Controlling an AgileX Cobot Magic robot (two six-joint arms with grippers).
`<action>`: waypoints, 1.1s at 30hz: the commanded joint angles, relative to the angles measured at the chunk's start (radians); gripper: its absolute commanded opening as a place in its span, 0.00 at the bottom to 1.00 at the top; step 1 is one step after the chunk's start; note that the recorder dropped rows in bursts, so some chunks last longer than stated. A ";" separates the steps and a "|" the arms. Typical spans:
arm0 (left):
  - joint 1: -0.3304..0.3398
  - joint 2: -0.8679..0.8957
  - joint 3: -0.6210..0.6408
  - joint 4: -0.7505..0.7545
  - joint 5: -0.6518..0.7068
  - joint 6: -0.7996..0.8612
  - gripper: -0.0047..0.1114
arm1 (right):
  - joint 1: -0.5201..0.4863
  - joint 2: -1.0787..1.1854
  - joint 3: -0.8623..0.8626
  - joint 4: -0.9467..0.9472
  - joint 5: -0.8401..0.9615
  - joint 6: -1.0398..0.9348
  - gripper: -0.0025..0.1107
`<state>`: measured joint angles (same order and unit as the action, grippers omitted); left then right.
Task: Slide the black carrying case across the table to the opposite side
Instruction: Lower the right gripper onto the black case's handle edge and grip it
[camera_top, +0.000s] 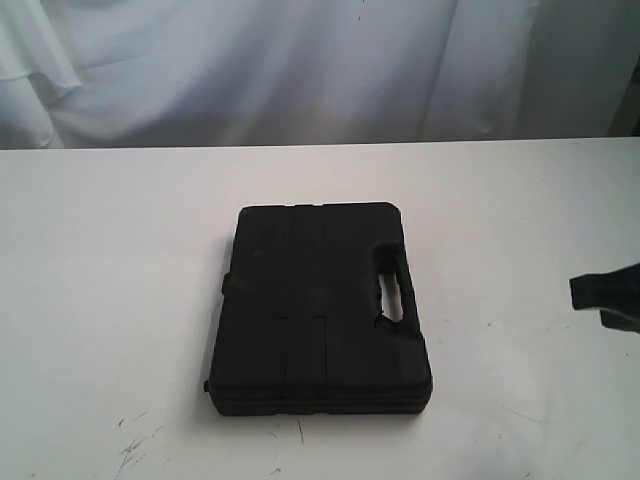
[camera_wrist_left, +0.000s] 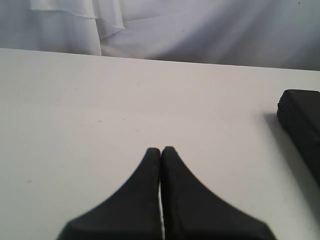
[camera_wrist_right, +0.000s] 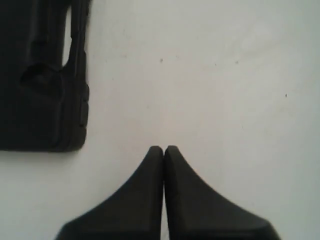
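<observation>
The black carrying case (camera_top: 320, 308) lies flat near the middle of the white table (camera_top: 100, 260), its handle cutout on the right side. My right gripper (camera_top: 578, 292) shows at the exterior view's right edge, well to the right of the case and apart from it. In the right wrist view that gripper (camera_wrist_right: 163, 149) is shut and empty over bare table, with the case's handle end (camera_wrist_right: 42, 75) off to one side. My left gripper (camera_wrist_left: 161, 150) is shut and empty; a corner of the case (camera_wrist_left: 302, 120) appears at the edge of its view. The left gripper is out of the exterior view.
White cloth (camera_top: 300, 60) hangs behind the table's far edge. Dark scuff marks (camera_top: 135, 440) lie on the table near the front left. Open tabletop surrounds the case on every side.
</observation>
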<state>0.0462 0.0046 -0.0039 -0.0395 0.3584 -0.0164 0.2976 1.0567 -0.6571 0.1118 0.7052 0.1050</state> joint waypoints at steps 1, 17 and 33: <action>0.000 -0.005 0.004 0.000 -0.015 -0.002 0.04 | 0.001 0.052 -0.026 0.019 -0.123 -0.038 0.02; 0.000 -0.005 0.004 0.000 -0.015 -0.002 0.04 | 0.149 0.612 -0.472 0.076 0.020 0.036 0.02; 0.000 -0.005 0.004 0.000 -0.015 -0.002 0.04 | 0.221 0.969 -0.737 -0.054 0.007 0.146 0.37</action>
<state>0.0462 0.0046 -0.0039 -0.0395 0.3584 -0.0164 0.5167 1.9983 -1.3684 0.0771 0.7224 0.2428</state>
